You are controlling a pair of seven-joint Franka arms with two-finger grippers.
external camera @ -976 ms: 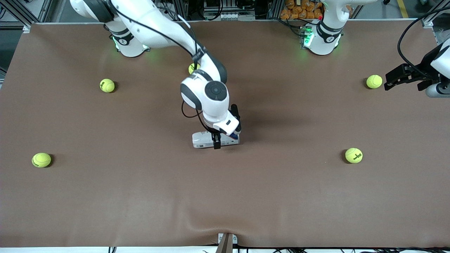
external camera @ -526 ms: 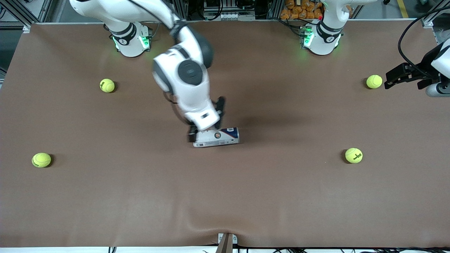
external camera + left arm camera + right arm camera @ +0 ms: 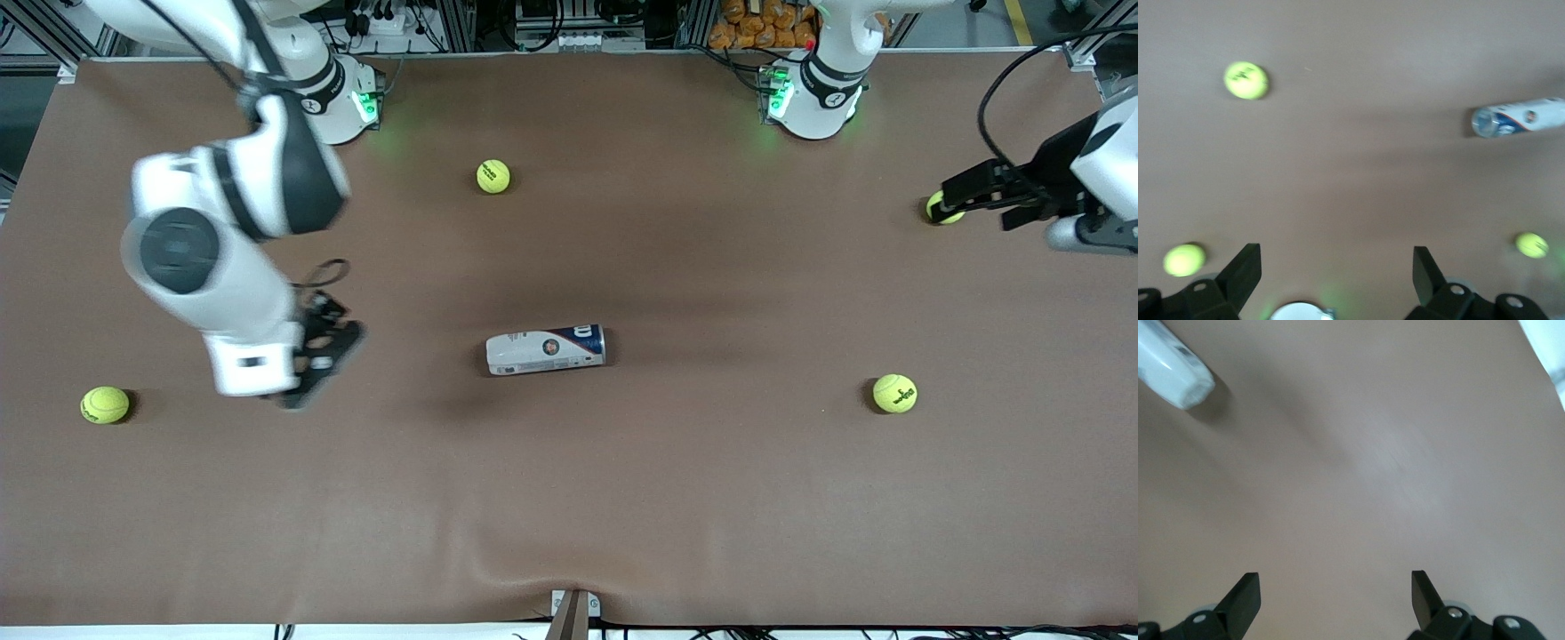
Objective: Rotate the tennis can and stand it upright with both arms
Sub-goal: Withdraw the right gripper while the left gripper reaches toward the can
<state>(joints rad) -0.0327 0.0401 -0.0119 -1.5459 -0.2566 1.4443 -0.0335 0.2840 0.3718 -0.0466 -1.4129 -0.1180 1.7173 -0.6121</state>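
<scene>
The right end effector [image 3: 322, 351] hangs open and empty over bare surface [image 3: 569, 498] toward the right arm's end. The left end effector [image 3: 965, 191], open too, waits above a ball [image 3: 935, 210]. The can [image 3: 545, 348] lies mid-surface, not yet upright. A second ago the right end effector straddled it; it has since swung away.

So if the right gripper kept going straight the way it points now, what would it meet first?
Probably just the bare table. The right gripper is open, pointing down at the brown cover; the tennis can lies off to the side of that line.
</scene>
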